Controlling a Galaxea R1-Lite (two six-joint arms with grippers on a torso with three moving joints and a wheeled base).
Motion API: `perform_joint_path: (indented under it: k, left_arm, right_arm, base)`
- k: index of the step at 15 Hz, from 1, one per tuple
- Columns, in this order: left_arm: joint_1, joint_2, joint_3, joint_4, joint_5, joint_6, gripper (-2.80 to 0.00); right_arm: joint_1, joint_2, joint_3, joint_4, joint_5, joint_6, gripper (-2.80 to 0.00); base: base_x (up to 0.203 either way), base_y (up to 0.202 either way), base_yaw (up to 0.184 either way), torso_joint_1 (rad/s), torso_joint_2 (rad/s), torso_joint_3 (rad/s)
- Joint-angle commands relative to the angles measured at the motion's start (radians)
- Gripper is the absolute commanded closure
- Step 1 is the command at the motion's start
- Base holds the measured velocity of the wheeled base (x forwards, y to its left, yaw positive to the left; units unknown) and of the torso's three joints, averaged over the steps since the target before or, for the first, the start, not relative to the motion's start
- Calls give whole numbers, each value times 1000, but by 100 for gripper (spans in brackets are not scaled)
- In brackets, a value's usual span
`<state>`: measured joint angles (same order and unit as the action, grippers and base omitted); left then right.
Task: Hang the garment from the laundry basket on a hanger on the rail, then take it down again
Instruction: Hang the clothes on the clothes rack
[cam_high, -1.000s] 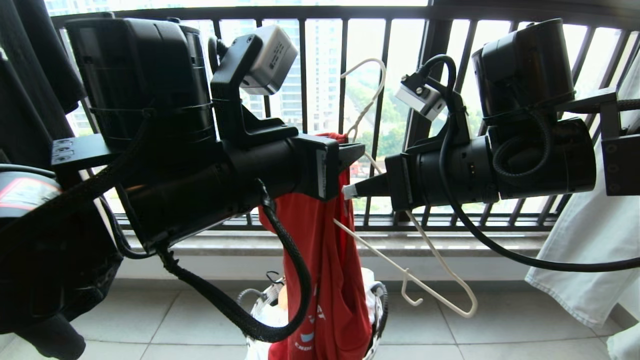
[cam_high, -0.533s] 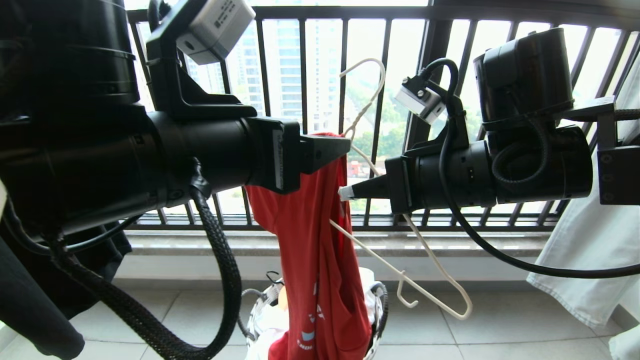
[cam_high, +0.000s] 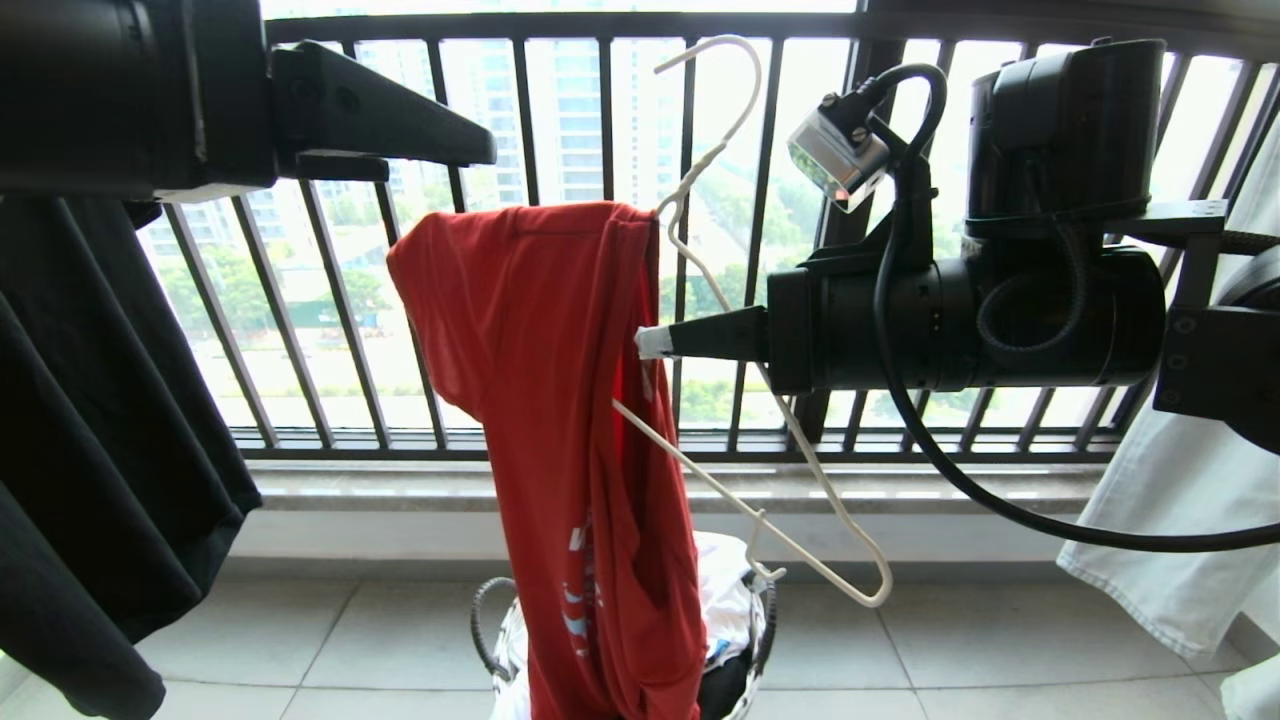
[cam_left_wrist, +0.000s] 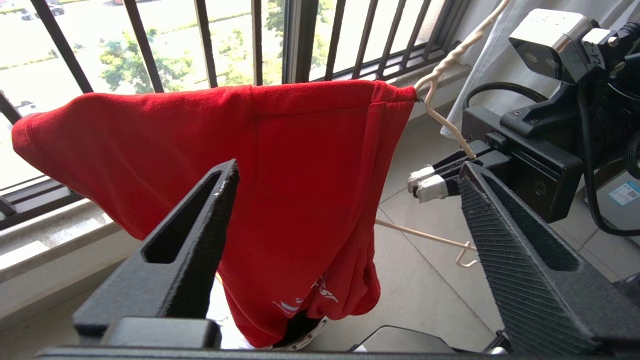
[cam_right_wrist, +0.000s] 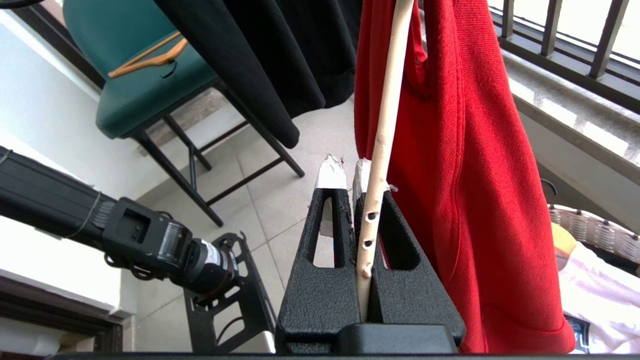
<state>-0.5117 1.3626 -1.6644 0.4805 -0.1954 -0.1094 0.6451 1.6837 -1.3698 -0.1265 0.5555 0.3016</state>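
The red garment (cam_high: 560, 400) is draped over one arm of the off-white wire hanger (cam_high: 800, 540), and its lower end hangs into the laundry basket (cam_high: 762, 620). My right gripper (cam_high: 650, 342) is shut on the hanger's wire just below the twisted neck. In the right wrist view the hanger (cam_right_wrist: 380, 125) runs between the taped tips of that gripper (cam_right_wrist: 350, 170), with the garment (cam_right_wrist: 465, 175) beside it. My left gripper (cam_high: 440, 160) is up at the left, open and clear of the cloth. In the left wrist view this gripper (cam_left_wrist: 347, 170) faces the garment (cam_left_wrist: 280, 150) with nothing between its fingers. The rail is out of view.
A black railing (cam_high: 600, 200) of vertical bars stands behind, above a stone sill. A black garment (cam_high: 100, 400) hangs at the left and a pale one (cam_high: 1180, 500) at the right. A green chair (cam_right_wrist: 150, 75) bearing a wooden hanger is off to the side.
My left gripper has opened, let go of the garment's top and swung up and to the left. The hanger has risen, and the cloth now spreads along its arm.
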Motion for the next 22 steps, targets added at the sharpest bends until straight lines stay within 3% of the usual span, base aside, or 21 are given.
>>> perform_joint_path:
  k: [1, 5, 7, 11, 15, 22]
  left_arm:
    - [71, 58, -144, 200, -33, 42, 0]
    - [102, 116, -261, 378, -53, 226, 0]
    - [111, 140, -286, 424, -90, 350, 0]
    - [113, 131, -278, 474, -187, 479, 0]
    - [133, 102, -251, 549, -227, 538, 0]
    - [130, -45, -58, 549, -233, 542, 0]
  right_arm:
    - [-1, 19, -11, 5, 48, 1, 0]
    - [-7, 24, -23, 10, 90, -7, 0]
    - [-5, 27, -40, 39, 120, -9, 0]
    - [-5, 27, -40, 102, 151, -125, 0]
    - [-5, 74, -86, 136, 210, -256, 0]
    - [-4, 74, -49, 253, 239, -514, 0]
  base:
    - [0, 0, 0, 0, 0, 0]
    - [0, 0, 0, 0, 0, 0]
    - [0, 0, 0, 0, 0, 0]
    - [0, 0, 0, 0, 0, 0]
    - [0, 0, 0, 0, 0, 0]
    - [0, 0, 0, 0, 0, 0]
